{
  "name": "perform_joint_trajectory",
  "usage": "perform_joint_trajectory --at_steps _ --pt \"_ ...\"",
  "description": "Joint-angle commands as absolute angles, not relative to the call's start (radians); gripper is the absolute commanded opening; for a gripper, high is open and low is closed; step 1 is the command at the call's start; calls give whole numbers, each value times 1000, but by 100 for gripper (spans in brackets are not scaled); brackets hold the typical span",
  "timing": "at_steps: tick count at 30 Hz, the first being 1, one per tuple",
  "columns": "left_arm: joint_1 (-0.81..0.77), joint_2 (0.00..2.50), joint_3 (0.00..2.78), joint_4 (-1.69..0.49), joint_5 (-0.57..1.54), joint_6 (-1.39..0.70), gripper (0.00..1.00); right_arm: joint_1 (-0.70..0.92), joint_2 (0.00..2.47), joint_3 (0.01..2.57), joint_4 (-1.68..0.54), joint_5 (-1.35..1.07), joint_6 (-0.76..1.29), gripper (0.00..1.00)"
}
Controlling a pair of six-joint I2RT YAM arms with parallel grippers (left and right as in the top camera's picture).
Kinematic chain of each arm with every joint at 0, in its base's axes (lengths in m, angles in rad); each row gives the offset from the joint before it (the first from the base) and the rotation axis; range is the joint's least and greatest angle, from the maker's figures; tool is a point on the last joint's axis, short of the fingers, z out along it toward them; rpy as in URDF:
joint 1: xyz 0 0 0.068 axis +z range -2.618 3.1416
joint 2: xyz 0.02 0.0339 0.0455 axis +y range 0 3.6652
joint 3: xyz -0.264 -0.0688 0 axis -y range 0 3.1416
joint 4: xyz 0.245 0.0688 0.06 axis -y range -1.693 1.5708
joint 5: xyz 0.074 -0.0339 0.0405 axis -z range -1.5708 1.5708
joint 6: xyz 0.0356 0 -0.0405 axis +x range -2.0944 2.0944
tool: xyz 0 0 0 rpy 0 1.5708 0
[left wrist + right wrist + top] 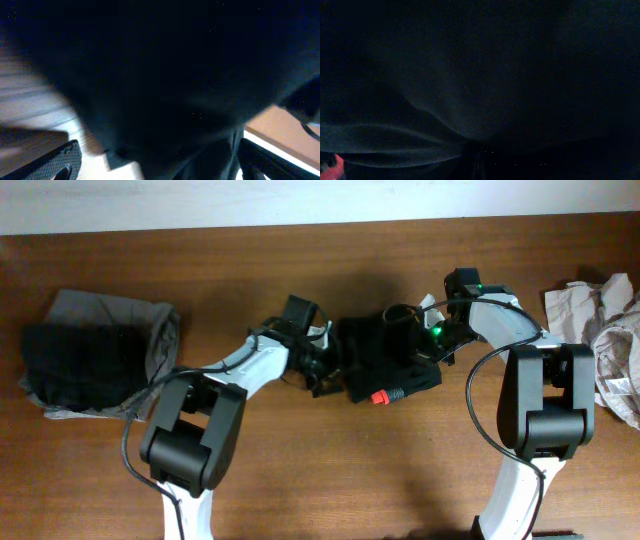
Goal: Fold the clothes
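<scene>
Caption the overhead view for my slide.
Left arm and right arm meet at bunched black leggings, between a folded dark pile and crumpled pale cloth.

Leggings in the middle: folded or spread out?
Folded, roughly: the leggings lie as a compact black bundle, not laid out long; a small red plastic tip shows at its near edge. How neat, cannot tell.

The overhead camera looks straight down on the desk [300, 480] from high up, the arms [195, 430] entering at 6 o'clock. Both wrist cameras sit tight against the black leggings [385, 360], which fill their frames; the left one catches desk at 8 o'clock. All three share the leggings.
</scene>
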State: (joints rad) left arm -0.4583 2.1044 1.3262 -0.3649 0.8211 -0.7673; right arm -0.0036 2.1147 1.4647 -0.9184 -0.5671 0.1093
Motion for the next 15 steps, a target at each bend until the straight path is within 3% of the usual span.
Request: perform_joint_trajectory --at_steps 1,15 --pt "-484 2122 1325 -313 753 -873 99 7 2130 1449 -919 -566 117 4" --pt "-546 2325 1325 -19 900 -1138 99 9 2130 1449 -919 -569 117 4"
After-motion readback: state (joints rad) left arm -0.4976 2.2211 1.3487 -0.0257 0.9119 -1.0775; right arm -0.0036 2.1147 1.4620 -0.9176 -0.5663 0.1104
